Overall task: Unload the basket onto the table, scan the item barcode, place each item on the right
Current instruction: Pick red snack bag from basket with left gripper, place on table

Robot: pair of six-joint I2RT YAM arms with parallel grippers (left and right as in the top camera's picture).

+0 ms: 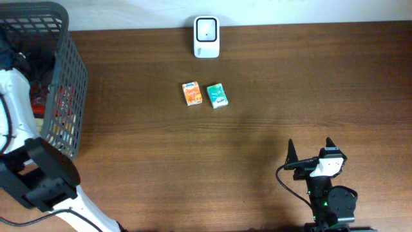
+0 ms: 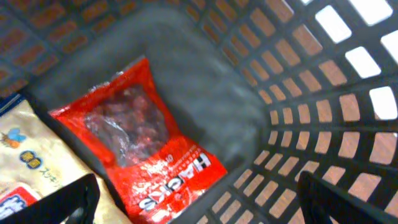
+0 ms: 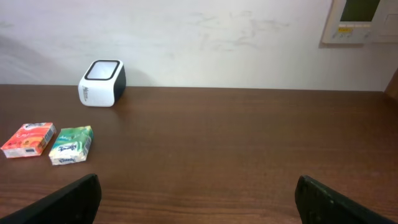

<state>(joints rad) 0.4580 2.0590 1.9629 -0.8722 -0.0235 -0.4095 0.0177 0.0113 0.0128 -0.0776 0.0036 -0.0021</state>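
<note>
Plainly, the left gripper hangs spread wide inside the dark mesh basket, over a red plastic candy bag, and could snag the lattice wall coming out. Ahead-left of the spread, empty right gripper, a small orange packet and a small green packet lie just beside each other near the white box-shaped scanner; one reach might catch both.

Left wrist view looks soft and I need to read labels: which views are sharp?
Left wrist: blurred close-up, red bag in the basket soft, only its large print readable. Right wrist: sharp, scanner crisp. Overhead: even light, orange box and green box clear.
</note>
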